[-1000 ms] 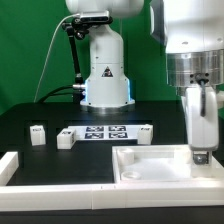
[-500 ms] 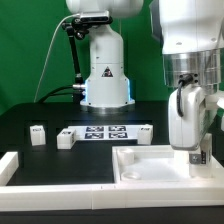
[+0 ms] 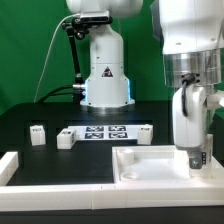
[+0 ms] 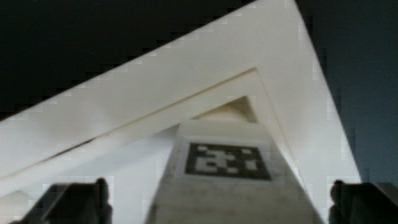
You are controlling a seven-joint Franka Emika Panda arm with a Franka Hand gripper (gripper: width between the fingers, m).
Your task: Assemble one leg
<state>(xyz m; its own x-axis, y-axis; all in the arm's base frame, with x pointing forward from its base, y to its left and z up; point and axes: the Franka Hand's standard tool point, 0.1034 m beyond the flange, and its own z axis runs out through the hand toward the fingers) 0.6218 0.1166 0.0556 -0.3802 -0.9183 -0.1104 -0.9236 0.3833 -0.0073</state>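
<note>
My gripper (image 3: 197,158) hangs low over the large flat white square panel (image 3: 150,162) at the front, on the exterior view's right. In the wrist view a leg (image 4: 228,175), a white post with a black-and-white tag on its face, stands on the panel (image 4: 107,120) near its corner, between my two dark fingertips (image 4: 71,203). The jaws stand wide apart with a gap on each side of the leg, so the gripper (image 4: 221,205) is open. In the exterior view this leg shows just below my hand. Three other legs lie farther back (image 3: 38,134), (image 3: 66,138), (image 3: 145,131).
The marker board (image 3: 105,133) lies flat between the loose legs. A long white rail (image 3: 40,180) runs along the front edge, with a side piece running back on the exterior view's left. The robot base (image 3: 105,75) stands at the back.
My hand has turned in place over the panel during the first half second. Since then it has hardly moved. The loose legs have not moved.
</note>
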